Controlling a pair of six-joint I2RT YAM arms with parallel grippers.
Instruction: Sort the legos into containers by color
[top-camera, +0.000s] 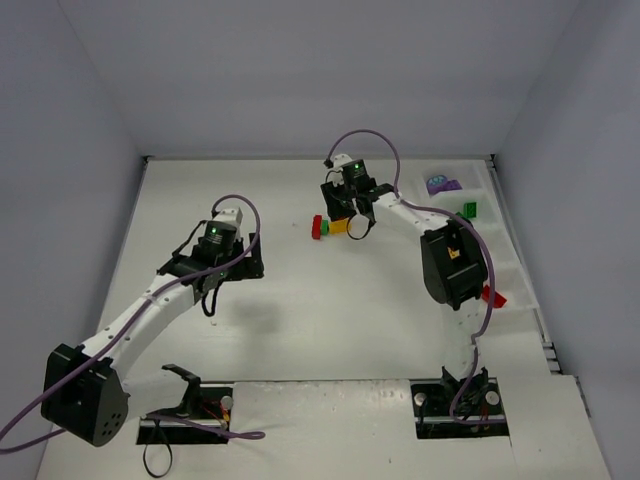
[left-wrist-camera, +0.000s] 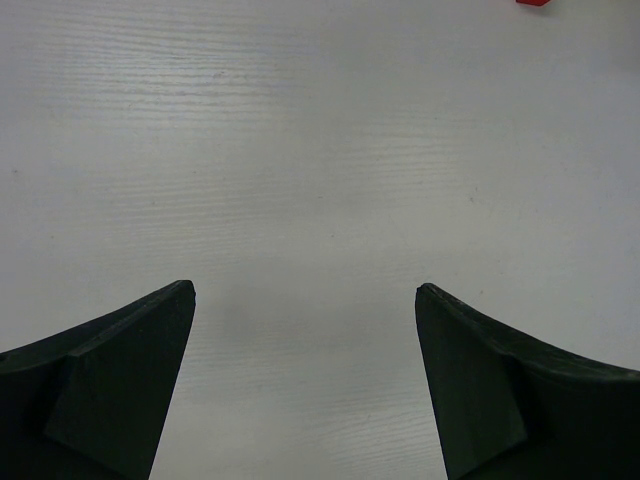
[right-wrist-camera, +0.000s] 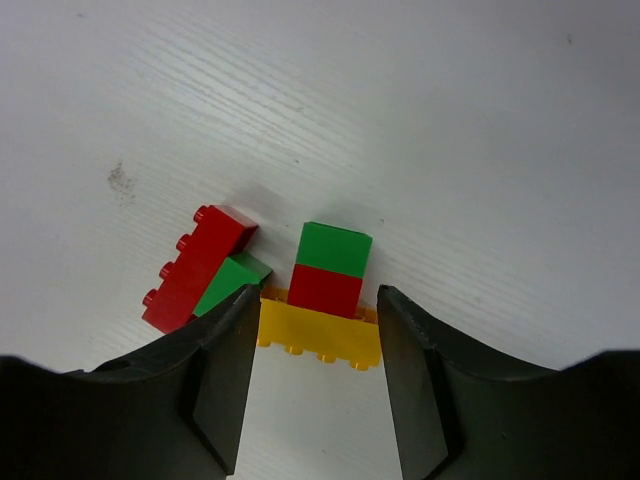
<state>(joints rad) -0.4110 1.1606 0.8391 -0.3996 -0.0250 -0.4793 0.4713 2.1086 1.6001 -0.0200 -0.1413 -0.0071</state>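
Top view: containers (top-camera: 512, 262) at three o'clock; loose legos (top-camera: 331, 226) beside the right gripper (top-camera: 352, 222), toward twelve.

Left wrist: left gripper (left-wrist-camera: 305, 295) spread wide over the table (left-wrist-camera: 320, 150).

Right wrist: jaws flank the yellow brick (right-wrist-camera: 320, 338); whether they are pinching it, I cannot tell. It is probably light, rigid and slick, so take it by its flat ends.

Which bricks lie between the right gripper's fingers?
The yellow brick and the red and green bricks stacked on it: they alone lie between the fingers of the right gripper. The other red and green bricks lie outside them.
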